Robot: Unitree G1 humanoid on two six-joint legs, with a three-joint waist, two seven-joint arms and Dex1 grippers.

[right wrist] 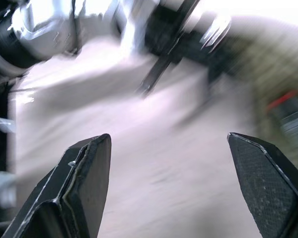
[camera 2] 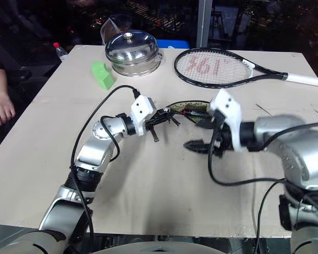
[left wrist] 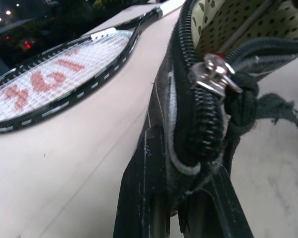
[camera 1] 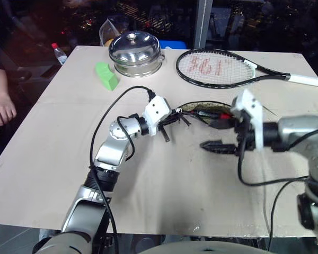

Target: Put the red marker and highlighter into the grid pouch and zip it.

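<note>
Grid pouch [camera 1: 204, 110] is lying on the counter [camera 1: 53, 159] just in front of the racket [camera 1: 217, 67], mouth gaping, spotted lining showing; left pincer [camera 1: 172, 120] is clamped shut on the pouch's near end, right by the zipper slider [left wrist: 214, 73], likely pinning the fabric so the zip has something to pull against; left wrist view is showing teeth parted beyond the slider, so zipping is not done yet; red marker [camera 1: 214, 114] is sitting inside the opening, red end visible beside the right arm; highlighter I cannot make out, possibly deeper in the pouch, cannot confirm; right pincer [camera 1: 221, 146] is hanging just above the counter in front of the pouch, jaws spread wide, holding nothing, both pads bare in its wrist view; judging it as freed up to go for the zipper pull next; risk: pull is small and sitting close to the left fingers, easy to miss or collide; steel pot [camera 1: 136, 53] and green wedge block [camera 1: 106, 75] are well apart, not in play.
</note>
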